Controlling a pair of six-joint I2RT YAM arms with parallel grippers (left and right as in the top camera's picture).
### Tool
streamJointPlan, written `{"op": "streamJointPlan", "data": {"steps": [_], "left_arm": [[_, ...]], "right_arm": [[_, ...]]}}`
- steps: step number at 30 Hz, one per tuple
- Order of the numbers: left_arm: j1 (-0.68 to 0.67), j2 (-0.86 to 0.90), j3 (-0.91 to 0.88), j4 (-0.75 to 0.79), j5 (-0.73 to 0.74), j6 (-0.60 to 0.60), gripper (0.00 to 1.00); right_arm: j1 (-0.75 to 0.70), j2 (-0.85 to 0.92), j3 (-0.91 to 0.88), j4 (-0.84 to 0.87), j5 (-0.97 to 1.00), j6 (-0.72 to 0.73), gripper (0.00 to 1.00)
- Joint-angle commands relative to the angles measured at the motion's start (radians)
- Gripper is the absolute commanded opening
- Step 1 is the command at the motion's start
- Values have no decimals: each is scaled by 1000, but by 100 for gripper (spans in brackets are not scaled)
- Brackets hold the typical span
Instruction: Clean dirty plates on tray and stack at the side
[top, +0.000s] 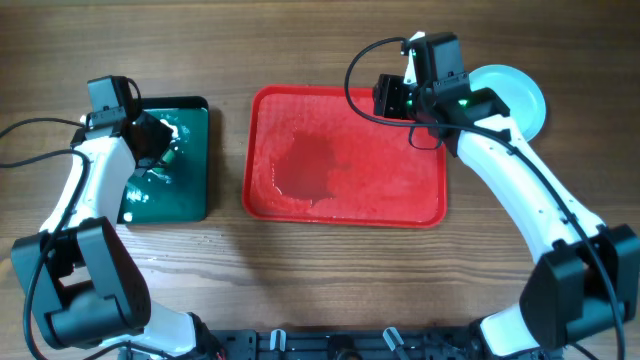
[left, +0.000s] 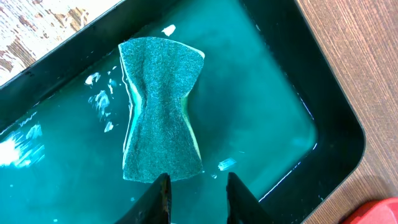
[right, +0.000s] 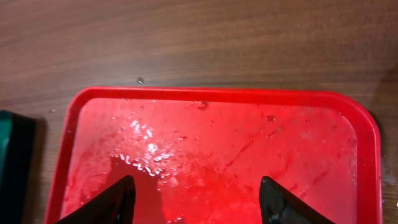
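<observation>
R gripper (right: 196, 186) hangs spread, empty, over tray (top: 380, 160), which is wet and bare. Green tray (top: 190, 190) holds water. Plates (top: 520, 95) sit off tray's far-right corner, count unclear. L gripper (left: 198, 186) spread just short of sponge (left: 161, 106). Prob final step; next: pull arms clear.

A brown, wood-grained bench (top: 320, 280) is seen under soft light. Beyond the right claw (right: 196, 190) its grain is shown running crosswise. Beyond the left claw (left: 198, 196), to the left, the wood is rendered pale and blotchy.
</observation>
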Motion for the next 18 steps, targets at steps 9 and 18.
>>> {"op": "streamJointPlan", "data": {"steps": [9,18], "left_arm": [[2,-277,-3,-35,9,2,58],[2,-344,-3,-77,9,2,100]], "right_arm": [[21,-305,-7,-80,74,-14,63],[196,-540,-7,-272,320,-16,100]]}}
